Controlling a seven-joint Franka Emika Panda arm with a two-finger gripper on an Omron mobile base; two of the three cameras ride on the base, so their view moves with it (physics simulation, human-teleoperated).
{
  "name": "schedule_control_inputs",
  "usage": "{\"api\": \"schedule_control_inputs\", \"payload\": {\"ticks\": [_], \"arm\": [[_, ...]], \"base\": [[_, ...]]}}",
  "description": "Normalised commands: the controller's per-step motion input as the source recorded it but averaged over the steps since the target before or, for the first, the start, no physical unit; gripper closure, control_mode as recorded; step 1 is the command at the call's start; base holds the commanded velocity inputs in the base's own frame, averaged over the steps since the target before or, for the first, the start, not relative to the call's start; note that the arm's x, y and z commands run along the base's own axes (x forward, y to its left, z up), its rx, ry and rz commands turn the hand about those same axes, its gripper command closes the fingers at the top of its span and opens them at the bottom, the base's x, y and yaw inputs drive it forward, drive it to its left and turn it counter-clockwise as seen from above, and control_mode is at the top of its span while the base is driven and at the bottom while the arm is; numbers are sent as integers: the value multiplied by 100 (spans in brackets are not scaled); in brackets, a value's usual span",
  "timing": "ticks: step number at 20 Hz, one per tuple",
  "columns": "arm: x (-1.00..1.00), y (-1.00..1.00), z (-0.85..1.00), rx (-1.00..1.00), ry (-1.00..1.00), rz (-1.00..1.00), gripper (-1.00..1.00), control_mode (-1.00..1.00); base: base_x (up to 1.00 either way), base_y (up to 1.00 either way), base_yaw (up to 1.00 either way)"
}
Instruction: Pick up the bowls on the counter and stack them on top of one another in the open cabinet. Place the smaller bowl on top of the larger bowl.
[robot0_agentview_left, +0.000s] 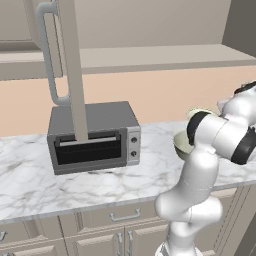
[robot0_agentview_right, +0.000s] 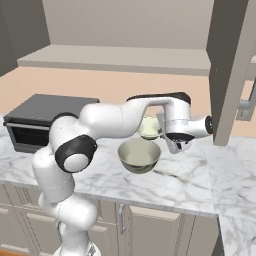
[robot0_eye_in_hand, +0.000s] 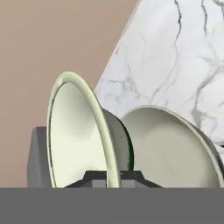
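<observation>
Marble worktop (robot0_agentview_right: 200, 175) carries our larger bowl (robot0_agentview_right: 139, 155). Just above and behind it, our gripper (robot0_agentview_right: 161, 131) is clamped on the smaller bowl's (robot0_eye_in_hand: 78, 135) rim.

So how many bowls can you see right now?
2. One bowl is held by its rim in the pincer above the counter; the other bowl sits on the counter beside it.

The two bowls (robot0_eye_in_hand: 78, 140) (robot0_eye_in_hand: 175, 148) are cream to pale olive inside, the counter (robot0_agentview_right: 200, 180) white marble with grey veins, the oven (robot0_agentview_left: 92, 135) grey, the wall (robot0_agentview_left: 165, 95) peach, the cabinet (robot0_agentview_left: 150, 55) beige-taupe.
</observation>
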Motion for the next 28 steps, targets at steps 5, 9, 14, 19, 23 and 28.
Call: {"api": "schedule_control_inputs", "payload": {"ticks": [5,9,14,19,23,28], "arm": [[-64,26,0,0,0,0,100,-100],[-56,32,1,0,0,0,100,-100],[-40,23,0,-1,0,0,100,-100],[-22,18,-5,-4,0,0,100,-100],[-16,22,-9,-6,2,0,100,-100],[-15,20,-13,-7,4,0,100,-100]], "base": [[0,0,0],[0,0,0],[0,0,0],[0,0,0],[0,0,0],[0,0,0]]}}
